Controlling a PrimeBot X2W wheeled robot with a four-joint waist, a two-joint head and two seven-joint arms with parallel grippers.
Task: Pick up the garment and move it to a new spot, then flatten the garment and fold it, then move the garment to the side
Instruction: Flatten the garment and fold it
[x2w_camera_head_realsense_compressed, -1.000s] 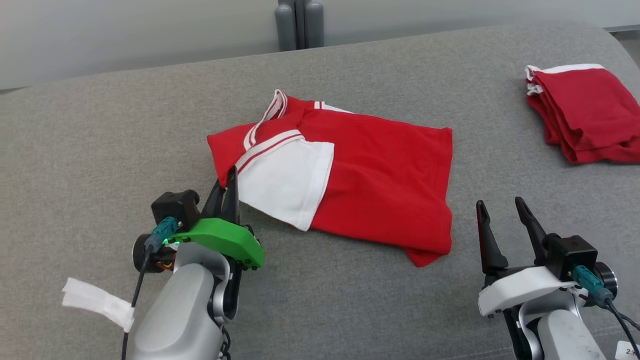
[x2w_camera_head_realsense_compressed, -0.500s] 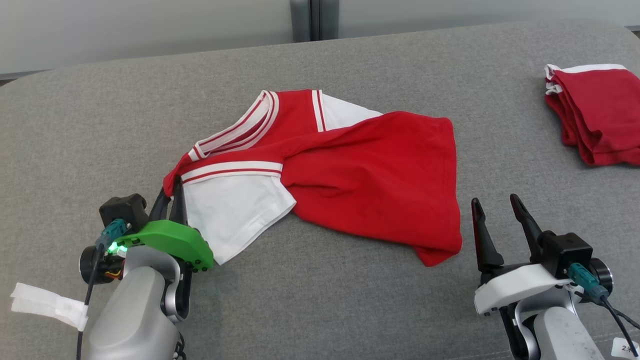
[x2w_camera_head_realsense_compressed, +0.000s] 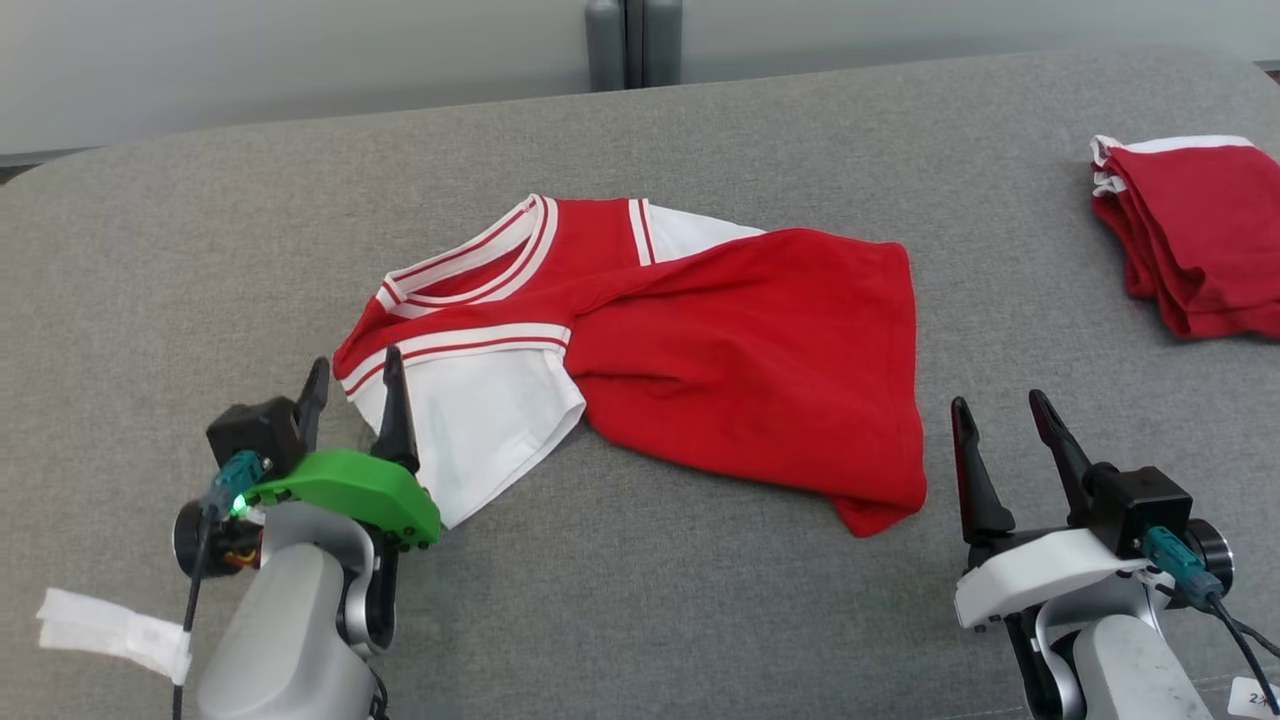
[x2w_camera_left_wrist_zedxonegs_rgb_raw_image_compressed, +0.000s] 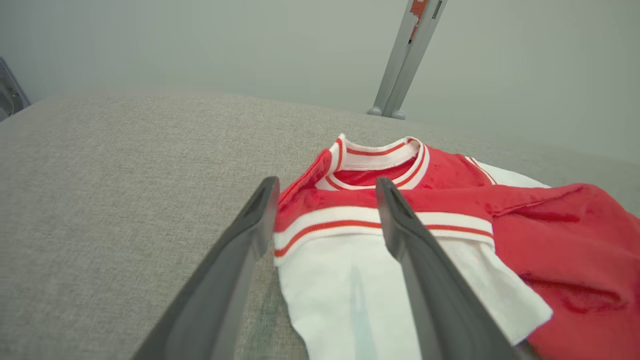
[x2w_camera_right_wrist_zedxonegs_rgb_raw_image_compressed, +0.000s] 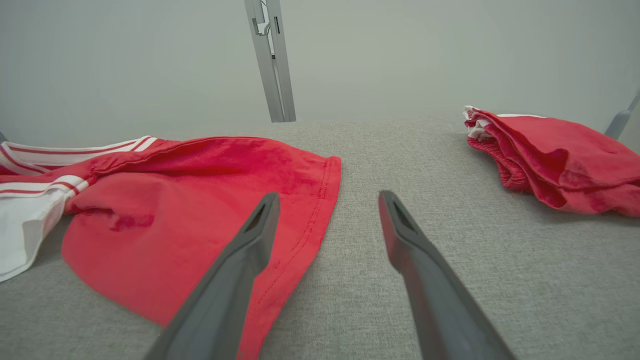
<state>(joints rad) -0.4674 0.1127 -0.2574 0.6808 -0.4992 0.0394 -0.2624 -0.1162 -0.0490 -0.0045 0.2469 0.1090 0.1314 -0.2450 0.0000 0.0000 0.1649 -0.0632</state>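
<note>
The garment (x2w_camera_head_realsense_compressed: 720, 360) is a red shirt with white sleeves and a striped white collar, lying crumpled on the grey surface (x2w_camera_head_realsense_compressed: 640, 600) at the middle. My left gripper (x2w_camera_head_realsense_compressed: 352, 372) stands open at the shirt's near-left corner, fingers astride the white sleeve's edge with nothing pinched. In the left wrist view the garment (x2w_camera_left_wrist_zedxonegs_rgb_raw_image_compressed: 400, 240) lies between and beyond the left gripper (x2w_camera_left_wrist_zedxonegs_rgb_raw_image_compressed: 325, 186). My right gripper (x2w_camera_head_realsense_compressed: 993, 413) is open near the shirt's lower right hem, apart from it. The right wrist view shows the garment (x2w_camera_right_wrist_zedxonegs_rgb_raw_image_compressed: 200, 200) left of the right gripper (x2w_camera_right_wrist_zedxonegs_rgb_raw_image_compressed: 327, 200).
A folded stack of red garments (x2w_camera_head_realsense_compressed: 1190, 235) lies at the far right, also the folded stack (x2w_camera_right_wrist_zedxonegs_rgb_raw_image_compressed: 550, 160) in the right wrist view. A grey metal post (x2w_camera_head_realsense_compressed: 633, 42) stands behind the surface's far edge. White tape (x2w_camera_head_realsense_compressed: 110, 630) hangs from my left forearm.
My left gripper pulled the shirt's shoulder leftwards, spreading the collar open, then opened and let go of it. The right gripper stayed put. The camera shifted slightly.
</note>
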